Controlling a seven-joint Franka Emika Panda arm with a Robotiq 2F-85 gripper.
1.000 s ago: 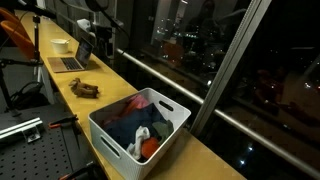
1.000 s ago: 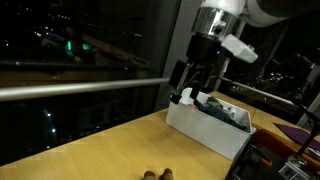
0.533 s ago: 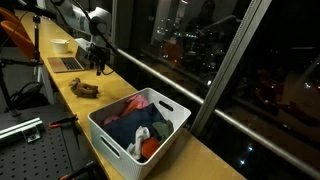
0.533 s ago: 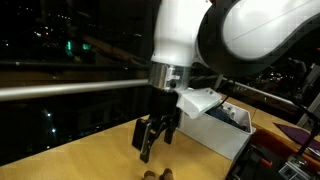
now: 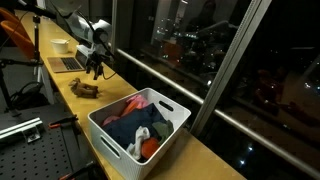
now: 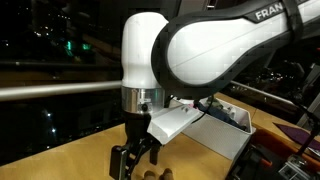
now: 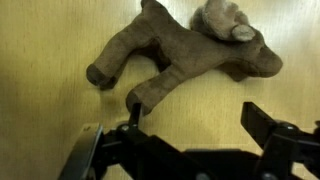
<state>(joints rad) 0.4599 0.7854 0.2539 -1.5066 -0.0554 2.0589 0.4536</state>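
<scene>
A brown plush animal (image 7: 185, 55) lies on its side on the wooden tabletop, legs pointing toward me in the wrist view. It also shows in both exterior views (image 5: 85, 90) (image 6: 158, 175). My gripper (image 7: 195, 118) is open and empty, hovering just above the table beside the toy. One fingertip (image 7: 134, 102) is close to a toy leg; the other finger (image 7: 262, 122) is over bare wood. In the exterior views the gripper (image 5: 96, 70) (image 6: 133, 163) hangs just above the toy.
A white basket (image 5: 110, 140) full of coloured clothes stands on the table's near end, also seen behind the arm (image 6: 225, 128). A laptop (image 5: 72, 58) and a white bowl (image 5: 60, 45) sit further along. A window with a railing (image 6: 70, 90) borders the table.
The arm has moved a short way over the table and lowered over the plush toy. The gripper stays open.
</scene>
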